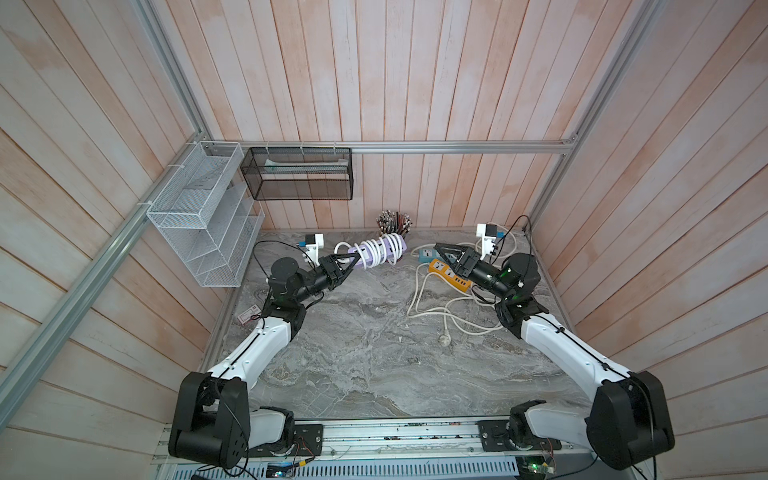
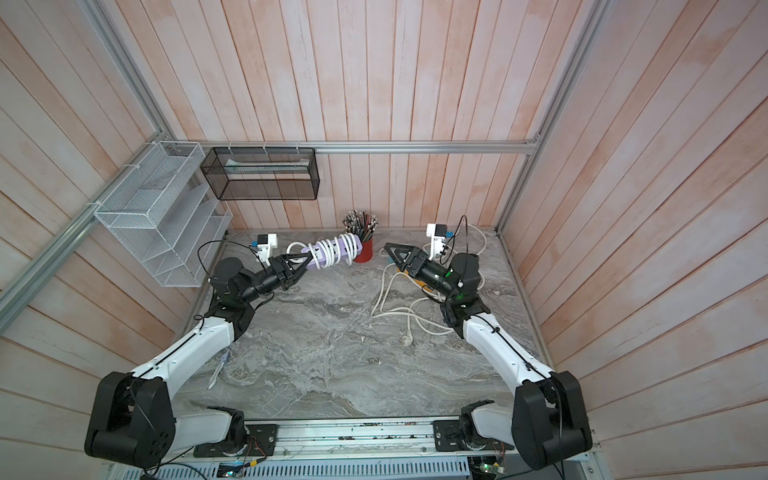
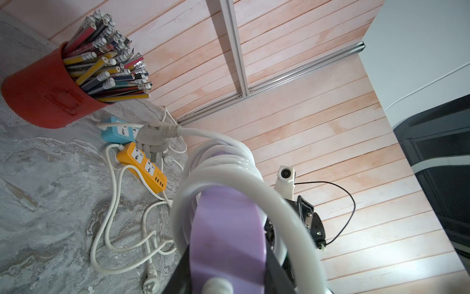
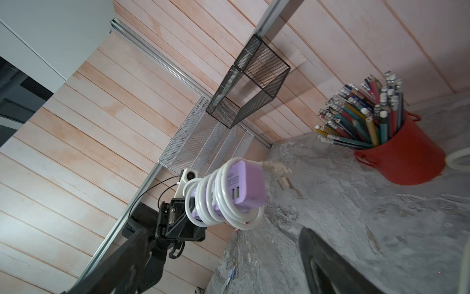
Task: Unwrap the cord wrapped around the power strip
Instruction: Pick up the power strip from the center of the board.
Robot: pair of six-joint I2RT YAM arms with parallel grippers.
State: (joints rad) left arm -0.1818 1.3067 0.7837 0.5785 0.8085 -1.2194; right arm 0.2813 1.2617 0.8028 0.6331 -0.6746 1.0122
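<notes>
Marble tabletop (image 1: 353, 332) bears red cup (image 2: 363, 254) (full of pencils (image 2: 360, 220)) near power strip (image 4: 250, 183).

1. The left gripper (image 3: 227, 257) holds the purple power strip (image 3: 226, 224) tight, very close to the camera.
2. A white cord (image 3: 229, 165) goes round and round the strip in loops.
3. The cord's plug (image 3: 152, 142) sticks out past the far end, up in the air.
4. On the grey table (image 3: 38, 191) an orange power strip (image 3: 142, 163) and a blue power strip (image 3: 115, 131) lie side by side, with loose white cords (image 3: 109, 203) around them.
5. A red cup (image 3: 43, 101) full of pencils (image 3: 106, 63) stands by the wooden wall (image 3: 305, 114).
</notes>
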